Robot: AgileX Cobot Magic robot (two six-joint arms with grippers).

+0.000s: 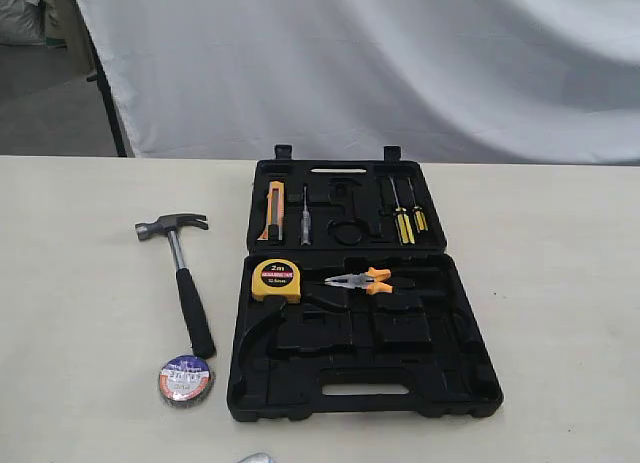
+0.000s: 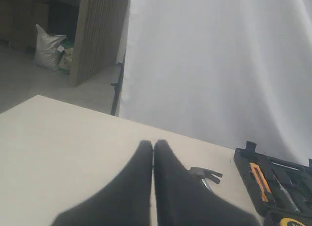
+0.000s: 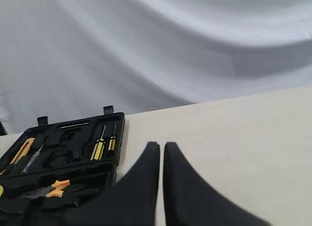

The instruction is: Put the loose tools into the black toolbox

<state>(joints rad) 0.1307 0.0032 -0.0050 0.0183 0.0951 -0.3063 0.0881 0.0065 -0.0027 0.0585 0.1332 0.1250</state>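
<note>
On the surface [image 1: 80,313] the toolbox [image 1: 450,333] lies open at centre, recesses exposed for loading (curved slot empty). At its 9 o'clock the hammer [image 1: 188,288] waits, tape [image 1: 185,380] at 8. Left hand [image 2: 153,148] and right hand [image 3: 161,149]: pressed together, empty.

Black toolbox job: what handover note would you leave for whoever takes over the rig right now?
Left gripper and right gripper: both shut, empty, clear of the tools.
Black toolbox lies open on the table.
Done: tape measure and pliers in the half nearer the camera; utility knife, test pen and two screwdrivers in the far half.
Left to do: claw hammer and tape roll, on the table left of the box.
</note>
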